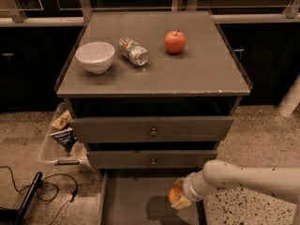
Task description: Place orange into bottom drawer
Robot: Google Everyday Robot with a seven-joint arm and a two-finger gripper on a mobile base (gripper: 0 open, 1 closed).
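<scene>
The orange (175, 195) is a small round fruit held in my gripper (178, 196), which is shut on it. My white arm (243, 177) reaches in from the right edge. The gripper hangs over the right part of the bottom drawer (133, 200), which is pulled out, a wide grey tray with a flat floor. The gripper's shadow falls on the drawer floor just below it. The two knobbed drawers above are closed or nearly closed.
On the cabinet top (197, 71) sit a white bowl (95, 56), a can lying on its side (133, 51) and a red apple (175, 41). A clear bin with snack packets (61, 137) stands on the floor at the left. Black cables (44, 191) lie at lower left.
</scene>
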